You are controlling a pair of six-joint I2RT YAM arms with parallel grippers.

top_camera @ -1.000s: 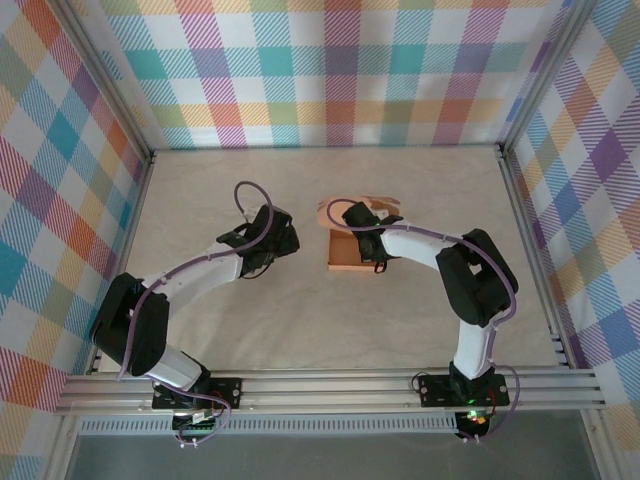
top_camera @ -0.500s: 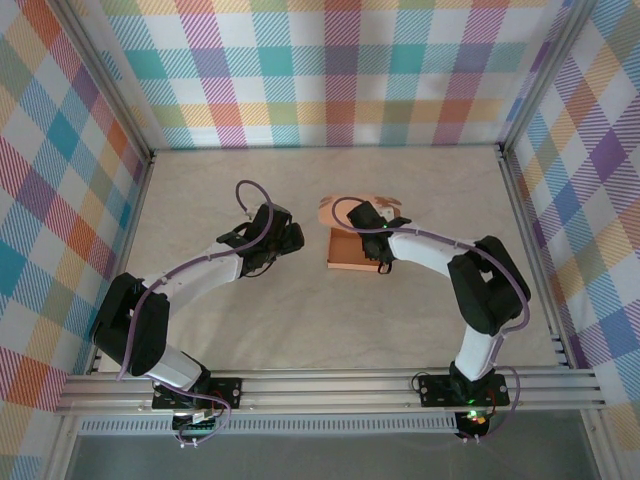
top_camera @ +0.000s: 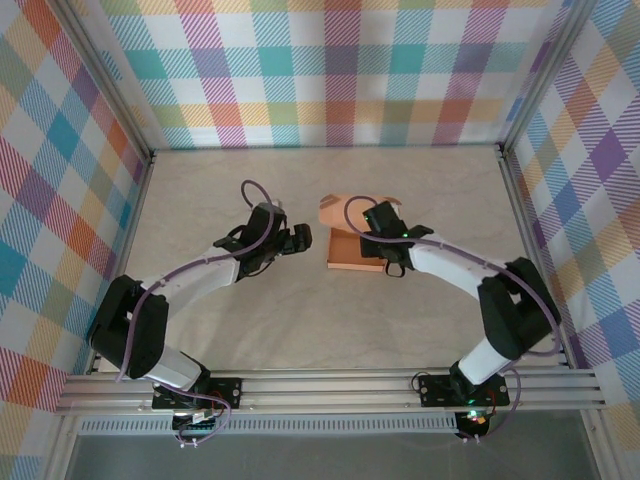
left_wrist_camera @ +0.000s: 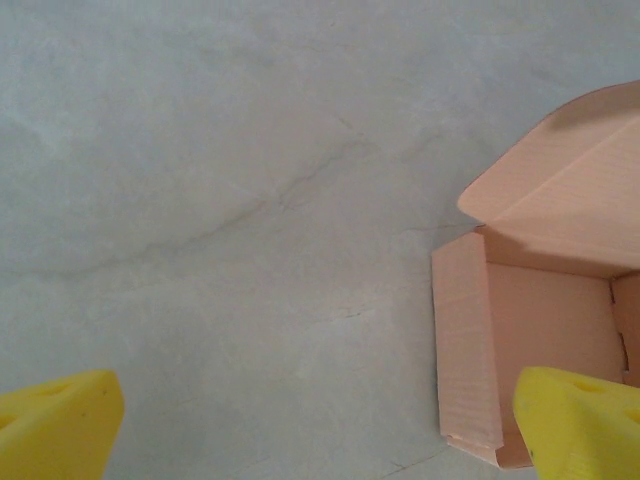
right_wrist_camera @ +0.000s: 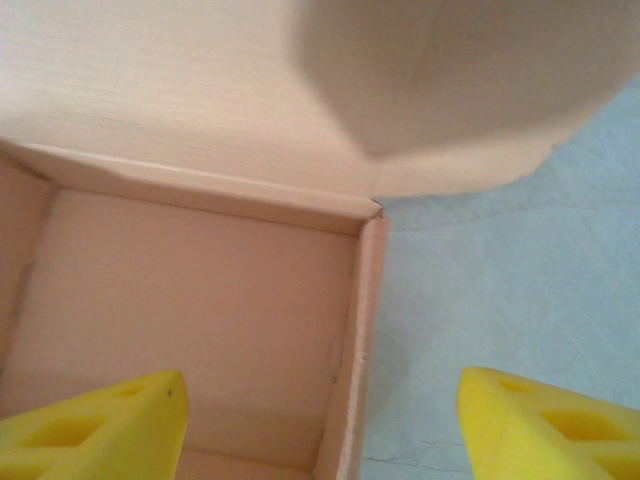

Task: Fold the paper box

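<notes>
The box (top_camera: 350, 252) sits right under the open, empty right gripper (right_wrist_camera: 320, 420), whose fingers (right_wrist_camera: 100, 425) stand on both sides of one side wall (right_wrist_camera: 350, 340), so this arm is nearer, while the left gripper (left_wrist_camera: 315, 425), open and empty too, has the box off to its right.

Pale marbled tabletop (top_camera: 300, 320), faint grey veins. Pastel plaid walls (top_camera: 340, 70) on three sides. Aluminium corner post (top_camera: 103, 80) at rear left; ribbed aluminium rail (top_camera: 330, 390) along near edge. Light soft, even.

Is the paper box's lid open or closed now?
Open. The paper box shows its empty inside; its lid is not over it.
</notes>
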